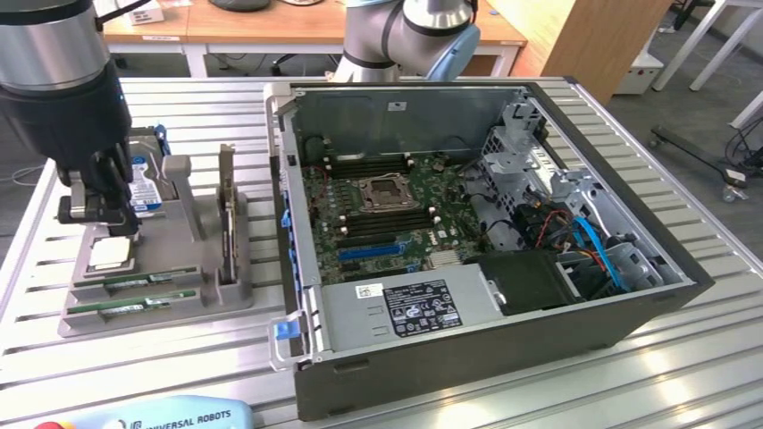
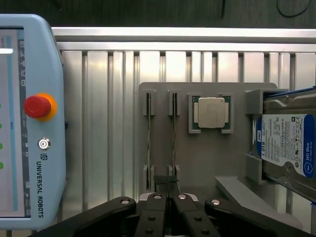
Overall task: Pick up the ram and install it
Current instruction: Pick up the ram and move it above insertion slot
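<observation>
Pincer (image 1: 105,222) fingers are pressed together, with nothing between them. It hangs above the grey fixture (image 1: 179,268), well above the CPU (image 1: 110,253). In the wrist view the closed pincer (image 2: 168,190) lines up with one end of the ram slots.

Ram (image 2: 174,143) stands on edge in the fixture slot nearer the CPU and is not gripped. The exterior view shows its green face (image 1: 149,281). A second stick (image 2: 149,143) stands in the next slot, parallel to it and apart.

Legible markings:
- Pendant (image 2: 29,123): "UNIVERSAL ROBOTS", printed beside a red stop button (image 2: 38,106).
- Drive (image 2: 289,148): "WD Blue" and "1.0TB" on a blue-and-white label.
- Power supply (image 1: 412,308): a black label, its print too small to read.

Arm pose: the wrist column (image 1: 60,80) stands vertical with the pincer pointing straight down, at the exterior view's left of the open case (image 1: 477,375). Another arm joint (image 1: 417,27) shows behind the case. An upright card (image 1: 227,206) stands in the fixture between the pincer and the case.
</observation>
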### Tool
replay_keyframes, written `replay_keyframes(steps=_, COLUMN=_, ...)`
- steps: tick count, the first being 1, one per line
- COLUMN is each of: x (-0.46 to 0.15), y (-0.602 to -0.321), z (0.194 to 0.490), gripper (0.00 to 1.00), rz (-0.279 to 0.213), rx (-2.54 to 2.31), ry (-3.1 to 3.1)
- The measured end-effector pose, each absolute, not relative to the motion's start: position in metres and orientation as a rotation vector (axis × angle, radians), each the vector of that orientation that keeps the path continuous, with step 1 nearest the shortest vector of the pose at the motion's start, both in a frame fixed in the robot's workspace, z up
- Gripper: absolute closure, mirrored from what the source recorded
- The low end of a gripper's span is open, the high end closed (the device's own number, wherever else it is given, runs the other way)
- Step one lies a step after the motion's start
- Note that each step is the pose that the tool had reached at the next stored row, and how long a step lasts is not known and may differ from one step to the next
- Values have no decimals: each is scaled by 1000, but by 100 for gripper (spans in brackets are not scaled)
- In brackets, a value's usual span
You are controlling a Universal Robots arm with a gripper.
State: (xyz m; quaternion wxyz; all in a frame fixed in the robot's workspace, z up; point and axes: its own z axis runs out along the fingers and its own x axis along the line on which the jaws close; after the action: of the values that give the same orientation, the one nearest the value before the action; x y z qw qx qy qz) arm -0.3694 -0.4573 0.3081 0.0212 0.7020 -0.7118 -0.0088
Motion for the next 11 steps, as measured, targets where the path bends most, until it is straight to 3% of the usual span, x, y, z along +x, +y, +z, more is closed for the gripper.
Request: replay_keyframes(steps=11, x=-369, y=-457, z=290, gripper=90, rz=-27, rx=2176, ry=-2206)
